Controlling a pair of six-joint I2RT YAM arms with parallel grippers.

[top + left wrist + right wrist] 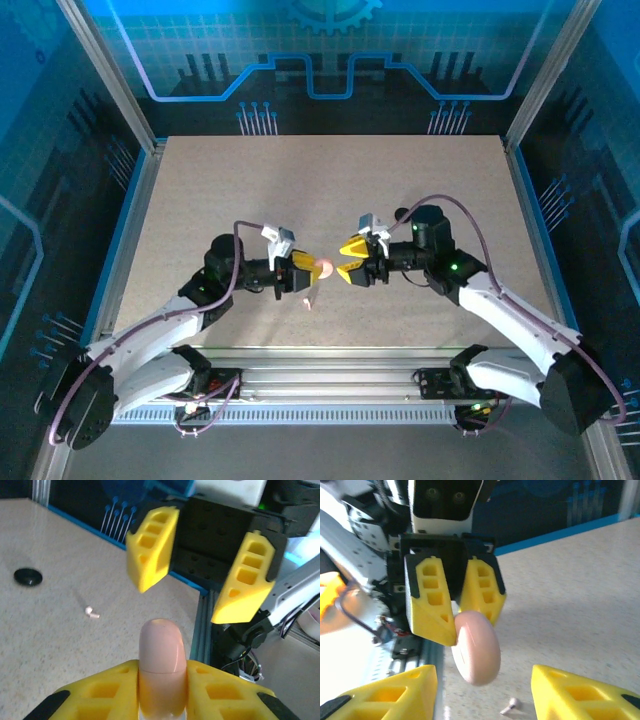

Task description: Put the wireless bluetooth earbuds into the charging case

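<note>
1. Beige and speckled, the table [300, 180] lies under both of your arms, which meet near its middle.
2. Your left gripper [300, 275] points right, towards the other arm. Its yellow jaws are pinched narrow on the pink case. In its own wrist view the gripper [162, 680] sits at the bottom edge, and from the right wrist you see it [462, 615] head-on.
3. Your right gripper [352, 260] faces the left one, just beside it. Its jaws stand wide with nothing between them. From the left wrist it [197, 580] hangs above and beyond the case without touching it. In its own view the fingers of the gripper [485, 700] frame the bottom corners.
4. The pink case [324, 267] is held off the table, edge-on and closed. Its rounded end [162, 647] sticks out past the left fingertips, and a seam shows across it. From the right wrist it [476, 647] looks like a smooth oval.
5. A black puck [27, 576] lies flat on the table, well apart from the grippers.
6. One whitish earbud [92, 612] lies loose on the table well apart from that puck. You can also see it [510, 706] below the held case.
</note>
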